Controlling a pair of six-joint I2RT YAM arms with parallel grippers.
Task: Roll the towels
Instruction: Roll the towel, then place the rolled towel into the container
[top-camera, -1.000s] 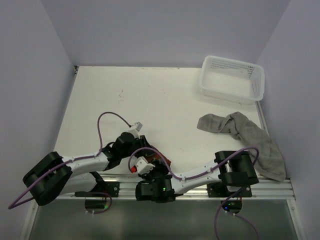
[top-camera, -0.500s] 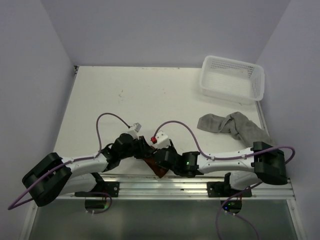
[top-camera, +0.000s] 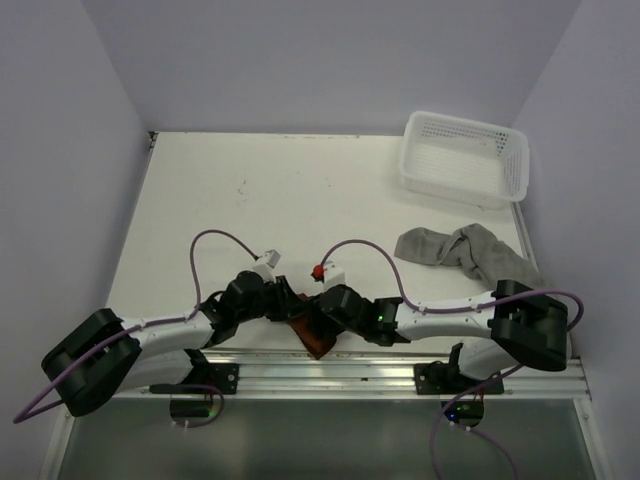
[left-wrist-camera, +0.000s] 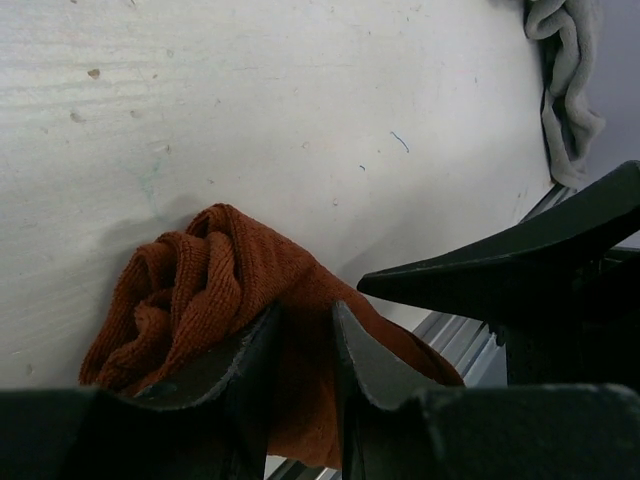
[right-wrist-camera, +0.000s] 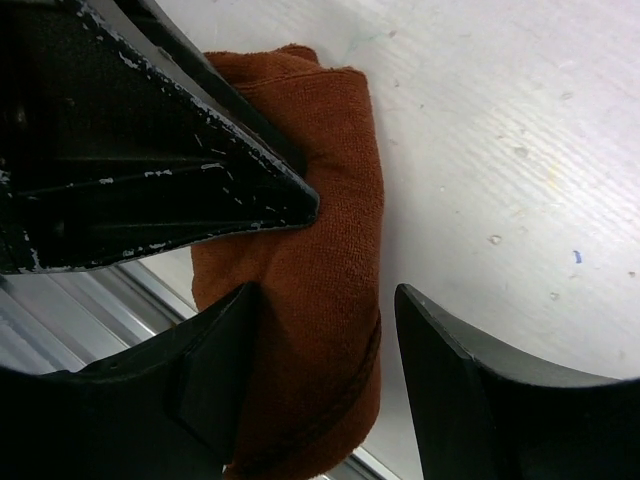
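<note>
The rust-brown towel (top-camera: 313, 340) lies part-rolled at the table's near edge, its lower end hanging over the rail. My left gripper (top-camera: 290, 303) reaches it from the left. In the left wrist view the left gripper (left-wrist-camera: 305, 312) is shut on a fold of the rust-brown towel (left-wrist-camera: 200, 280). My right gripper (top-camera: 322, 310) comes in from the right. In its own view the right gripper (right-wrist-camera: 322, 292) is open and straddles the rust-brown towel (right-wrist-camera: 320, 250), with a gap at its right finger. The grey towel (top-camera: 470, 252) lies crumpled and unrolled at the right, also seen as the grey towel (left-wrist-camera: 570, 80).
A white mesh basket (top-camera: 462, 122) stands at the back right corner. An aluminium rail (top-camera: 400, 375) runs along the near edge under the arms. The right arm's elbow (top-camera: 525, 320) covers part of the grey towel. Walls close in on three sides.
The right arm has turned its wrist, still reaching left to the rust-brown towel, and its jaws have widened. The left gripper keeps its hold and has barely shifted.
</note>
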